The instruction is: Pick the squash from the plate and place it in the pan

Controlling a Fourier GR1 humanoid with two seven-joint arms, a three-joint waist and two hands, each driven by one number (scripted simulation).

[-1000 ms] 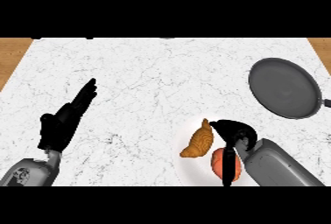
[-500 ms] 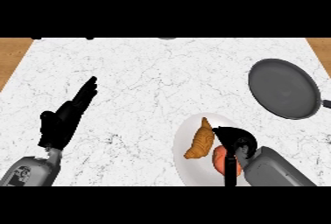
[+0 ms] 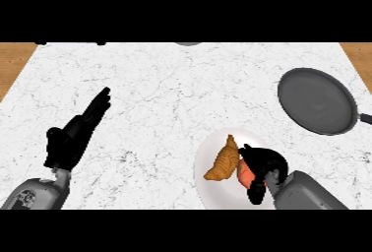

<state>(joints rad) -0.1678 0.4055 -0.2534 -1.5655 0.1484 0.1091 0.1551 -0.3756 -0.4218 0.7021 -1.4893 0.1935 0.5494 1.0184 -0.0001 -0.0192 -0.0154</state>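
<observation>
The right hand (image 3: 266, 160) has slid a little lower over the plate (image 3: 216, 191) and has come down on the food there. A second ago it was a bit higher and about as much of the plate was hidden. Now about as much of the white plate shows. The food on the plate has not moved.

The hand's fingers (image 3: 255, 153) are curled round the red-orange squash (image 3: 245, 175). One black part shows above the squash and one below it, so the hand is shut on it. Only a small bit of the squash peeks out. I think this lump is the squash, because the hand went for it.

The squash is on the right side of the plate. I cannot tell if it is lifted yet. A brown-orange curved piece of food (image 3: 224, 161) lies just left of it on the same plate, close to the fingers.

The pan (image 3: 317, 101) sits up and to the right of the plate, well apart from it, with nothing in it. The left hand (image 3: 70, 141) rests far to the left of the plate on the white desk (image 3: 167, 88), with its fingers straight.

So the grab looks done or almost done. Next the squash should go up off the plate and across to the pan. The hand should take care not to bump the curved food as it lifts.
</observation>
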